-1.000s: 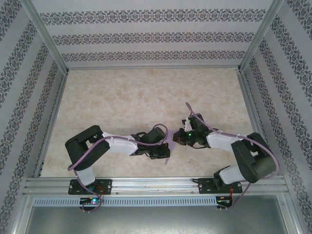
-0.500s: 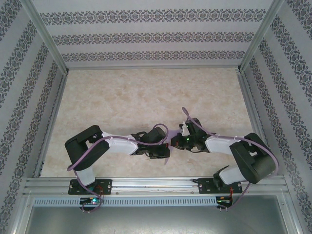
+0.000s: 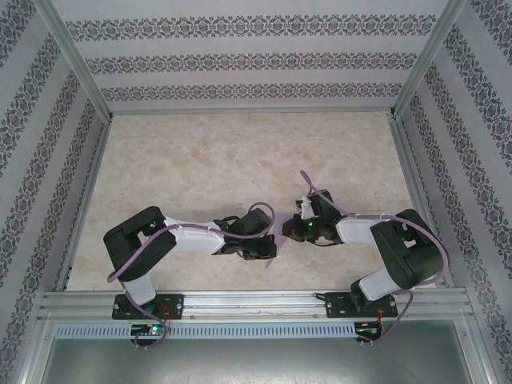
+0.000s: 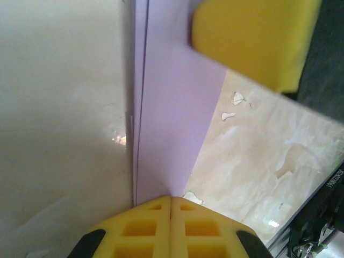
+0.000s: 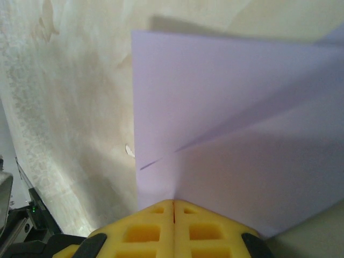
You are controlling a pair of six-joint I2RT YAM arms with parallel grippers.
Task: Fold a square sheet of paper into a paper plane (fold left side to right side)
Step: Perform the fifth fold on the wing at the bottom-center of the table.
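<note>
We find the left pincer [image 4: 171,200] shut and pressing down on the sheet of paper [image 4: 172,123]. In its wrist view the two yellow fingers meet flush at the bottom of the frame, with the lavender sheet lying under their tips. The sheet runs away from the fingers as a narrow band. Along its left edge two layers show close together, so the paper is doubled over there. At the upper right of that view a further yellow finger [image 4: 252,37] lies against the far part of the sheet. Beyond the paper's right edge lies the beige marbled counter [image 4: 258,156], with an aluminium rail [image 4: 317,215] at the lower right corner.

The right pincer [image 5: 173,203] is likewise shut, on top of the same sheet. Its yellow fingers are pressed together on the near edge, and the paper spreads out wide above and to the right of them. One straight crease runs diagonally across the sheet, rising from lower left to upper right. The left edge of the paper is clean and straight against the counter behind it.

In the top view both arms reach inward from their bases, and the two pincers stand just beside each other over the near middle of the counter. The sheet is there beneath them. We cannot tell whether any part of the paper touches the counter.
</note>
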